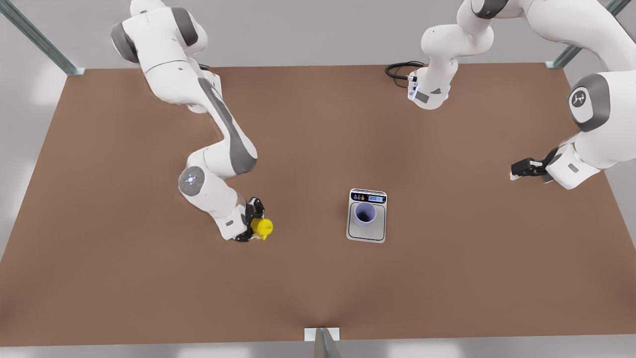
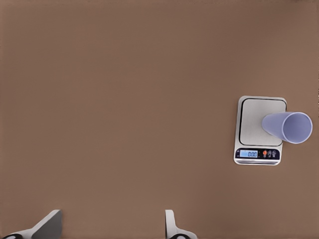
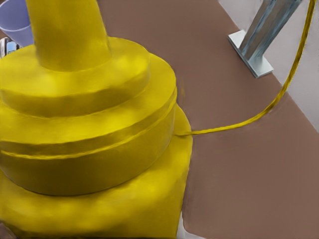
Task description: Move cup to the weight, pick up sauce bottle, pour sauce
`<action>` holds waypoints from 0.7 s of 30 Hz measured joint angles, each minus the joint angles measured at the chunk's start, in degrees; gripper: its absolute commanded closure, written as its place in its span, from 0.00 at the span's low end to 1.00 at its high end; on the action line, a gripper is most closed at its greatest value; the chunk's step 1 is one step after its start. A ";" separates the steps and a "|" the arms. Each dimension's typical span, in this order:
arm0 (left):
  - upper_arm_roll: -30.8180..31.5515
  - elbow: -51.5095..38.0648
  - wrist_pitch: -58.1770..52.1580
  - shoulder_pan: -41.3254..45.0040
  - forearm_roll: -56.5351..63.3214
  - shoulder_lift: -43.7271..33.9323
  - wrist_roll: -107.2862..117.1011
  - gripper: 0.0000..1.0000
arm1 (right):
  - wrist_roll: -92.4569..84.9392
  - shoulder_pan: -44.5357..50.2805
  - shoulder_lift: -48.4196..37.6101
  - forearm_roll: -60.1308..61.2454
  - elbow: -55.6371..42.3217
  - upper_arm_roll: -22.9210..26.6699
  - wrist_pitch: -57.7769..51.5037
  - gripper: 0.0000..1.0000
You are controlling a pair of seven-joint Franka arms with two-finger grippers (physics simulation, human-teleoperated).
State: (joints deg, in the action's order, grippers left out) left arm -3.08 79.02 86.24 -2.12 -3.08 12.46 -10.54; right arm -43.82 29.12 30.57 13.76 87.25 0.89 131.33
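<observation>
Reading 0.00 on the weight.

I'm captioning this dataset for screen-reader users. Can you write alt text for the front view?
On a brown table, the right gripper on the front view's left clamps a yellow sauce bottle. A lavender cup stands on a silver scale at centre, and the left gripper waits open at the front view's right.

A bright yellow squeeze bottle sits at about eight o'clock on the plain matte brown tabletop. Near centre, a small pale lavender-blue cup with a darker inside stands on a flat silver scale with a dark strip, pale blue display and red-orange buttons. White-and-grey robot arms carry black fingers.
</observation>
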 measured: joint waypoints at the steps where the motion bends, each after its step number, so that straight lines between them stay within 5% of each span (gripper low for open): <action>1: 0.00 -0.05 0.74 0.01 0.15 -0.06 -0.09 0.00 | 7.12 3.50 0.96 -5.52 -1.45 -0.09 0.31 0.45; 6: 0.17 -0.01 1.04 0.10 0.76 0.02 -0.09 0.00 | 35.75 15.97 6.68 -29.09 -6.15 -0.10 1.27 0.45; 9: 0.18 -0.01 0.87 0.09 0.96 0.02 -0.16 0.00 | 44.76 19.28 10.82 -38.60 -12.73 -0.02 -7.97 0.45; 14: 0.21 -0.10 1.39 0.15 1.03 0.08 -0.18 0.00 | 46.65 24.75 16.19 -54.61 -21.69 0.07 -24.75 0.45; 21: -0.06 -0.10 2.89 -0.06 1.07 0.19 -0.27 0.00 | 45.99 25.63 21.27 -78.71 -25.68 -0.10 -30.00 0.45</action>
State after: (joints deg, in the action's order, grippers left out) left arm -3.13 78.93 89.13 -2.18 -2.01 12.65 -10.81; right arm 2.17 54.75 51.84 -64.95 61.57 0.79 101.33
